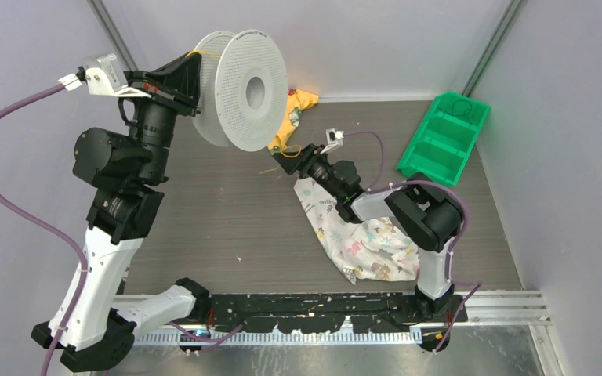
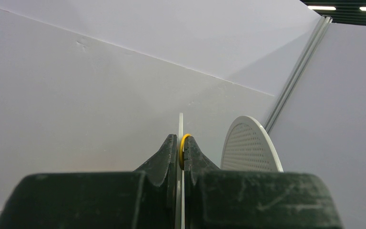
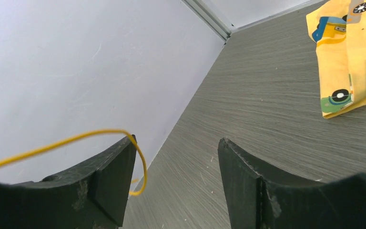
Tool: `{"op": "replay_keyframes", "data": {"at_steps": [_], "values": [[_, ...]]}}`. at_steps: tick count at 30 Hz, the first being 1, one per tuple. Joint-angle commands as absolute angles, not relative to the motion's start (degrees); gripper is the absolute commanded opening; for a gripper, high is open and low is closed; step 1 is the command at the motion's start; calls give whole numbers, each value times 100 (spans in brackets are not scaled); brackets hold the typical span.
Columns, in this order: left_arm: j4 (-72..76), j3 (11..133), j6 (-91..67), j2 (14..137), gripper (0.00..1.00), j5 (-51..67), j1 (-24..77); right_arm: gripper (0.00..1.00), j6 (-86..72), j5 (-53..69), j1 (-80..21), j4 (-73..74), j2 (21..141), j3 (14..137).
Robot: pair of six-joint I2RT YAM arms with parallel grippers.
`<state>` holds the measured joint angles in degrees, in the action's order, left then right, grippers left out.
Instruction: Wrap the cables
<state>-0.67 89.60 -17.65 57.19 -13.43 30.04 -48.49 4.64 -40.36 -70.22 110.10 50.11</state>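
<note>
Right end effector (image 3: 176, 143) gapes wide beside the light, springy-looking cables (image 3: 66, 139), best pinched mid-loop; left end effector (image 2: 181, 143) clamps spool (image 1: 235, 94).

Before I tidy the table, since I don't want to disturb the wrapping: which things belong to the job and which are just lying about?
In the job: white spool, clamped by its rim in the left gripper; yellow cord, draped over a finger of the open right gripper.
Lying about: yellow printed cloth; floral cloth; green bin.
</note>
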Motion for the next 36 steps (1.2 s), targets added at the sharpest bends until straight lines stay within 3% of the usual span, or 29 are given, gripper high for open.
{"op": "replay_keyframes", "data": {"at_steps": [1,3,5,10,11,23,28,32,36], "values": [[666,9054,-1940,5564,0,-1266,3006,68,-4987,459,-4017,-7286,11139,5372],[668,9045,-1942,5563,0,-1266,3007,68,-5077,527,-4017,-7273,11246,5493],[676,9035,-1951,5557,0,-1266,3006,61,-5159,569,-4017,-7267,11334,5580],[677,9028,-1938,5538,0,-1265,3007,8,-5310,723,-4008,-7282,11510,5704],[677,9027,-1928,5537,0,-1265,3006,1,-5292,804,-4011,-7244,11519,5730],[597,8870,-1403,5703,1,-1815,3006,1,-5475,1801,-3997,-5831,10667,5303],[666,8457,-1285,5811,1,-2475,3014,1,-5287,2228,-4221,-3894,9879,5449],[711,8290,-1008,6068,0,-2807,3029,1,-4692,1869,-4508,-1673,9146,5922],[632,8293,-362,6557,1,-3343,3235,1,-3591,1576,-4910,-482,8403,6344]]}}
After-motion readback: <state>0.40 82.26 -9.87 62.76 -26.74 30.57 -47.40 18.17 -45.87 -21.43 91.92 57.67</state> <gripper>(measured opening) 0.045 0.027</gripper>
